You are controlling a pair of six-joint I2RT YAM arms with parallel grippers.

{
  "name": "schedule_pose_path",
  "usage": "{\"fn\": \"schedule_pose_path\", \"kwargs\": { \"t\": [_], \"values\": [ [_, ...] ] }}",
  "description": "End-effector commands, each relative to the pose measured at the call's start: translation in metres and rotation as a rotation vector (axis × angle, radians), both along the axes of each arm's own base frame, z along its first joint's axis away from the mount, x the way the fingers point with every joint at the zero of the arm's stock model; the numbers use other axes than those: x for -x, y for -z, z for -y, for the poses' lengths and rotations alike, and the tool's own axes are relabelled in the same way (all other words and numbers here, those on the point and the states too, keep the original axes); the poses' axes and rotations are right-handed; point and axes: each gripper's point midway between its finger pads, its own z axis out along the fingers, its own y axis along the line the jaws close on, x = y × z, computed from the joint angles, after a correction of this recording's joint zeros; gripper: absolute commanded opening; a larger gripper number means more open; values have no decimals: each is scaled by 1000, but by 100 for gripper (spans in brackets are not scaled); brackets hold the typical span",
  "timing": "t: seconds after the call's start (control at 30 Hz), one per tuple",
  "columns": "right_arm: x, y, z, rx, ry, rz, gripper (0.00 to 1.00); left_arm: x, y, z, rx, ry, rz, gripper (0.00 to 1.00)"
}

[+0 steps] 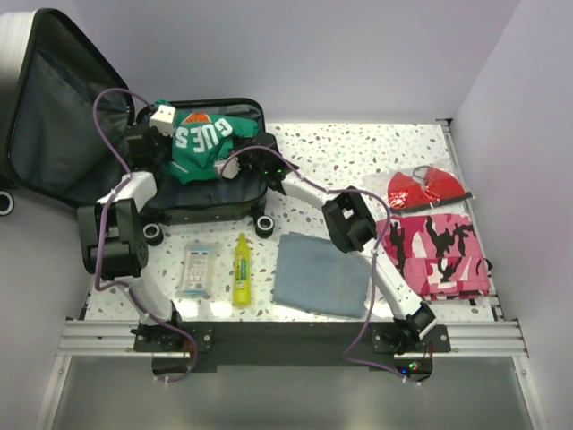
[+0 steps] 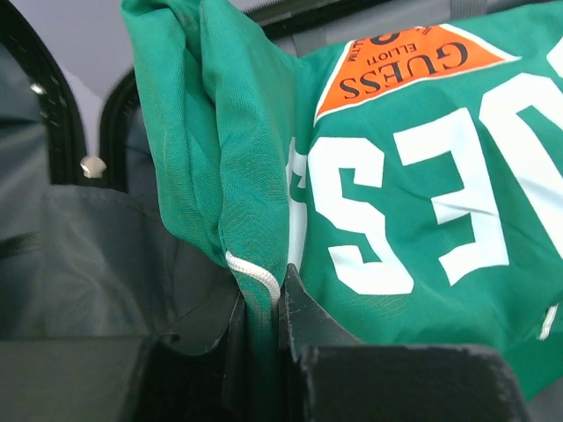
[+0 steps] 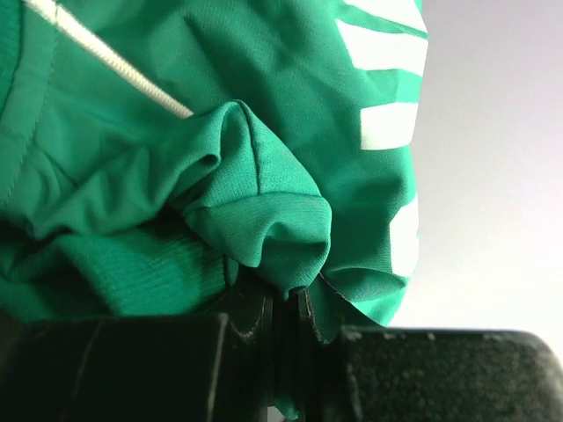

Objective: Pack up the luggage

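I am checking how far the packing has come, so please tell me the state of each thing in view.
luggage: open, lid swung back
green shirt: bunched, held over the open luggage
left gripper: shut on green shirt
right gripper: shut on green shirt
blue cloth: folded, flat, not packed
yellow bottle: lying down, not packed
clear pouch: lying flat, not packed
pink camouflage garment: folded, not packed

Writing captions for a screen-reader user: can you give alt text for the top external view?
The left end effector and right end effector pinch a green shirt over the open luggage at back left of the table. Also on it: a clear packet, a yellow bottle, a folded blue cloth, a pink camouflage garment and a red item.
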Motion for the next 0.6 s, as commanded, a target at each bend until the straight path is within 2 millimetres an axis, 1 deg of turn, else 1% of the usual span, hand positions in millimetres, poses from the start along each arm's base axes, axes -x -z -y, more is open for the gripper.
{"fn": "schedule_pose_path", "kwargs": {
  "t": [0.0,0.07,0.1,0.13,0.17,0.2,0.23,0.27,0.3,0.33,0.37,0.4,0.43,0.47,0.5,0.53,0.57],
  "values": [
    [-31,-59,20,-86,89,188,0,-16,-20,-10,24,-33,85,0],
    [-34,-61,22,-84,93,213,0,-17,-14,-13,32,-56,76,0],
    [-35,-62,22,-85,92,226,3,-19,-8,-15,33,-64,67,0],
    [-36,-58,21,-83,93,233,6,-20,-4,-15,34,-69,59,0],
    [-37,-59,21,-94,100,235,20,-22,7,-16,38,-71,38,0],
    [-39,-62,22,-106,109,248,32,-23,12,-16,45,-75,19,4],
    [-39,-60,23,-109,114,252,44,-24,16,-16,62,-80,6,9],
    [-39,-62,24,-119,119,255,51,-25,20,-15,68,-77,-9,16],
    [-39,-63,24,-116,123,253,64,-27,25,-15,74,-77,-24,39],
    [-40,-60,28,-108,134,243,68,-27,26,-17,77,-91,-25,49],
    [-39,-69,30,-109,138,248,71,-27,25,-18,76,-97,-22,56],
    [-39,-73,32,-112,143,253,74,-28,23,-18,74,-102,-19,64],
    [-37,-64,33,-94,142,240,77,-27,20,-21,68,-111,-15,67],
    [-35,-79,37,-98,146,259,79,-28,11,-22,63,-114,2,70],
    [-33,-76,38,-91,144,257,80,-27,8,-22,63,-114,-6,73],
    [-32,-81,41,-92,146,263,82,-27,3,-24,62,-118,-4,75],
    [-30,-87,42,-88,145,272,83,-25,-7,-25,61,-123,5,76]
  ]
}}
